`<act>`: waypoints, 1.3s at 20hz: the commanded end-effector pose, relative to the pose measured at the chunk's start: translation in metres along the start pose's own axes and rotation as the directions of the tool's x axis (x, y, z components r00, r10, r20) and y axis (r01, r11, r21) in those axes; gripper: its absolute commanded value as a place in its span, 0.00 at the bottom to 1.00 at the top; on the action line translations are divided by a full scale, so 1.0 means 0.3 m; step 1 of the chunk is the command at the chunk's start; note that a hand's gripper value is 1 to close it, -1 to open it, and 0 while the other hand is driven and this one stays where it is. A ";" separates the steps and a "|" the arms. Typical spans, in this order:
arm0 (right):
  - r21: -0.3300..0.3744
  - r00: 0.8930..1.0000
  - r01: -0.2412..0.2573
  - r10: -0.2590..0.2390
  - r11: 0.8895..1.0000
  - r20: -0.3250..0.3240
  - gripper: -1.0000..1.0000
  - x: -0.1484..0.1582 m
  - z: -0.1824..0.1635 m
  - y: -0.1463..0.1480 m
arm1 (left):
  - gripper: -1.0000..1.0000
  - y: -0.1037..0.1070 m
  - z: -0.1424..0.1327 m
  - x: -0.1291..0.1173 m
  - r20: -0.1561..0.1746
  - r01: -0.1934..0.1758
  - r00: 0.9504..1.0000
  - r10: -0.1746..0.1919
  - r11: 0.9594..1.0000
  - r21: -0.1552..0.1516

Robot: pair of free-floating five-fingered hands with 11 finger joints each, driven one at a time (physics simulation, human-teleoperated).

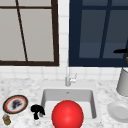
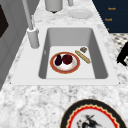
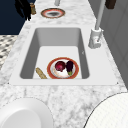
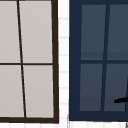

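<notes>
The left hand (image 1: 37, 110) hovers at the sink's (image 1: 45, 95) front left corner, fingers curled downward and holding nothing, beside one patterned plate (image 1: 15, 104) and one small jar (image 1: 6, 120) on the tabletop (image 1: 22, 87). A red ball (image 1: 67, 115) hides the basin in the front view. In the left side view, one red-rimmed plate (image 2: 75, 68) bears two dark fruits, with a breadstick (image 2: 82, 56) beside it. The right hand (image 1: 121, 51) is cut off at the window; I cannot tell how its fingers are set.

A faucet (image 1: 67, 77) is mounted behind the sink (image 1: 47, 95), in whose basin a red-rimmed plate (image 2: 53, 67) with two dark fruits and a bread stick (image 2: 82, 56) are seen. A white plate (image 1: 118, 111) and a grey canister (image 1: 123, 82) are set on the counter to the right.
</notes>
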 end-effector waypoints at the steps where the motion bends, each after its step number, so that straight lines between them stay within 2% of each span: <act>1: 0.003 0.999 0.009 -0.009 1.000 -0.039 0.00 0.032 -0.065 0.052 | 0.50 0.000 0.000 0.000 0.000 0.000 1.000 0.000 1.000 0.000; 6: 0.014 0.998 0.010 -0.009 1.000 -0.059 0.00 0.091 -0.163 0.109 | 0.50 0.000 0.000 0.000 0.000 0.000 1.000 0.000 1.000 0.000; 10: 0.011 0.995 0.007 -0.006 1.000 -0.101 0.00 0.137 -0.204 0.154 | 0.50 0.000 0.000 0.000 0.000 0.000 1.000 0.000 1.000 0.000; 13: 0.027 0.992 0.030 -0.026 0.999 -0.127 0.00 0.179 -0.267 0.164 | 0.50 0.000 0.000 0.000 0.000 0.000 1.000 0.000 1.000 0.000; 16: 0.102 0.996 0.026 -0.018 0.994 -0.082 0.00 0.154 -0.287 0.129 | 0.50 0.000 0.000 0.000 0.000 0.000 1.000 0.000 1.000 0.000; 21: 0.184 0.999 0.029 -0.025 0.982 -0.021 0.00 0.106 -0.357 0.062 | 0.50 0.000 0.000 0.000 0.000 0.000 1.000 0.000 1.000 0.000; 26: 0.138 0.999 0.021 -0.026 0.990 0.034 0.00 -0.005 -0.417 0.082 | 0.50 0.000 0.000 0.000 0.000 0.000 1.000 0.000 1.000 0.000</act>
